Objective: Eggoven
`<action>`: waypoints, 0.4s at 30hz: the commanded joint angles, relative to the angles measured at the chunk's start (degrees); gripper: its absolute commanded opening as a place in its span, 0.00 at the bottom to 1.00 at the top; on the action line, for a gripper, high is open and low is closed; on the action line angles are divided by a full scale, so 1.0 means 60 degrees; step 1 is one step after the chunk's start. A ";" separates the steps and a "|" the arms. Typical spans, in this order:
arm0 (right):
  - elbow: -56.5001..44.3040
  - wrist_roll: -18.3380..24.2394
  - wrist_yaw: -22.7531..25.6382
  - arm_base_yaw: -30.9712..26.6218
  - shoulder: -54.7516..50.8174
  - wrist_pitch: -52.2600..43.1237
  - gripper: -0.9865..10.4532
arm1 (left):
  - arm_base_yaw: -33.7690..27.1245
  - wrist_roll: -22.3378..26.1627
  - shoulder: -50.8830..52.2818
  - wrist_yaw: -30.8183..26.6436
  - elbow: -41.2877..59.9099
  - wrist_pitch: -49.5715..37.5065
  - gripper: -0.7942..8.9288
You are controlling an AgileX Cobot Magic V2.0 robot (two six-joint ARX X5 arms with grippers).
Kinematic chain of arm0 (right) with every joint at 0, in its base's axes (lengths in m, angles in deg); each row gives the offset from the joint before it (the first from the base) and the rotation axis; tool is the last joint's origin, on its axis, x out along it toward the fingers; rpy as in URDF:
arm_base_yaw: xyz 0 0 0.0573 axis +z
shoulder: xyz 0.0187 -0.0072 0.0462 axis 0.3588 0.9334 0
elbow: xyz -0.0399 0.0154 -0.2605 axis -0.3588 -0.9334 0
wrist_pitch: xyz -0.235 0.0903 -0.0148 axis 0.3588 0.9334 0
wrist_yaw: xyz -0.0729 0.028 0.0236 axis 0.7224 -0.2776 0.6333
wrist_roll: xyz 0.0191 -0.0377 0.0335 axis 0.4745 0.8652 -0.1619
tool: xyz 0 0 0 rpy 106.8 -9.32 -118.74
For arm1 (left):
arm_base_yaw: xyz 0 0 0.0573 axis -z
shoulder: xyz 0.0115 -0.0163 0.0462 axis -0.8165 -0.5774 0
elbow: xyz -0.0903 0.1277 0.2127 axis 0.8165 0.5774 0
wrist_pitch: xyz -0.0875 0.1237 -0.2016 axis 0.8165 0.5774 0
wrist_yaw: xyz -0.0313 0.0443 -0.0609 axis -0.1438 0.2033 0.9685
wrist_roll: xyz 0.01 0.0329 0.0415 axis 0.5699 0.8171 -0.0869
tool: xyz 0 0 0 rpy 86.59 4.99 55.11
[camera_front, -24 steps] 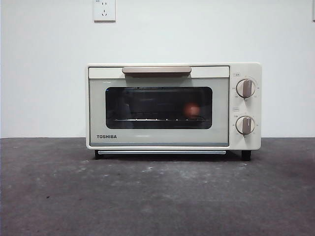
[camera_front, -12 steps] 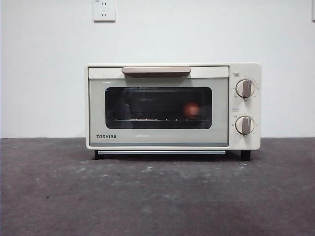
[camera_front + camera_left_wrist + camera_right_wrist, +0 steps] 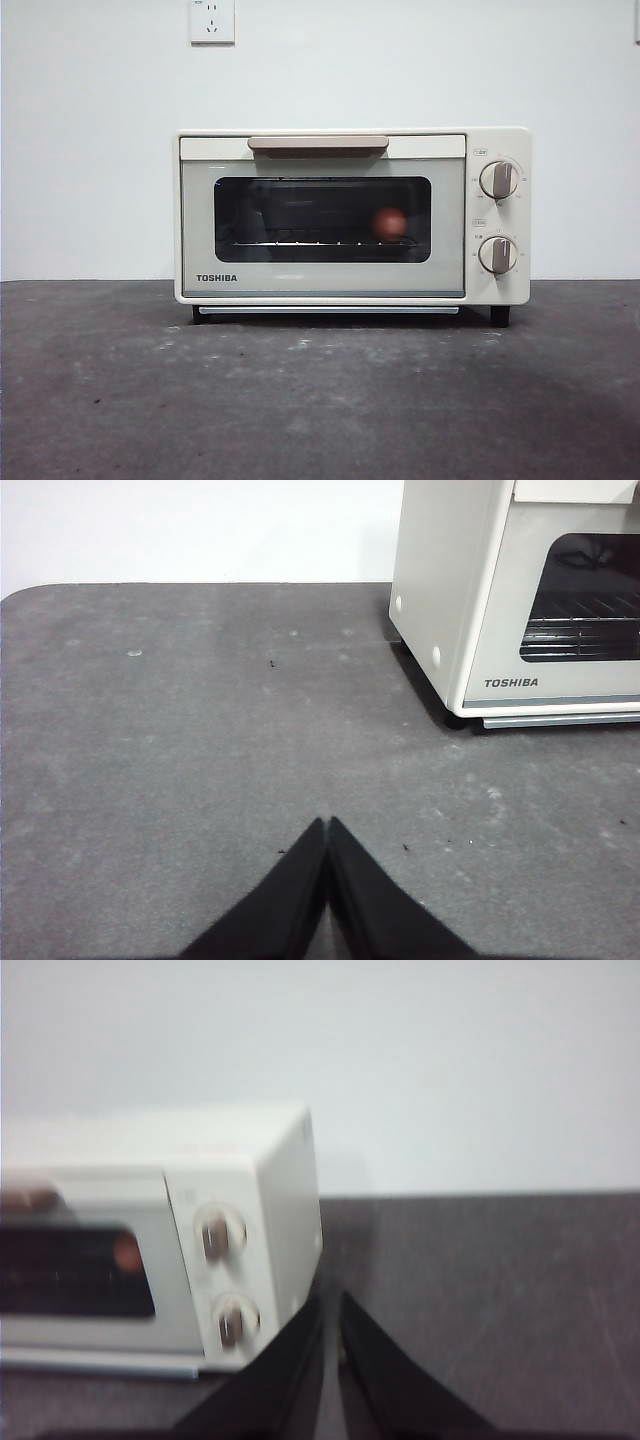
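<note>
Nothing has shifted in the front view since 1 s ago, as far as we see: egg (image 3: 390,223) sits on the rack inside the oven (image 3: 352,215), toward the knob side, behind shut dark glass door w/ tan handle (image 3: 318,143) up top. We note two knobs (image 3: 498,180) stacked at the oven's side. Oven stands on grey table (image 3: 320,400), white wall behind. Left gripper (image 3: 326,825) low over table, jaws pressed together, holding nothing. Right gripper (image 3: 331,1305) near oven's knob-side corner, jaws nearly closed, empty; its view is blurred
</note>
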 commanded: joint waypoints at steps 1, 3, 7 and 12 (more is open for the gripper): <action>-0.0412 0.0040 0.0011 -0.0015 -0.0350 -0.0182 0.09 | -0.0007 -0.0069 0.0022 0.0007 0.0171 0.0102 0.09; -0.0747 0.0033 0.0004 -0.0015 -0.0576 -0.0204 0.09 | -0.0007 -0.0069 0.0018 0.0007 0.0171 0.0102 0.09; -0.1264 -0.0149 0.0004 -0.0015 -0.1002 -0.0189 0.09 | -0.0007 -0.0069 0.0022 0.0007 0.0171 0.0102 0.09; -0.1450 -0.0208 -0.0007 -0.0007 -0.0994 0.0299 0.09 | -0.0007 -0.0069 0.0022 0.0007 0.0171 0.0102 0.09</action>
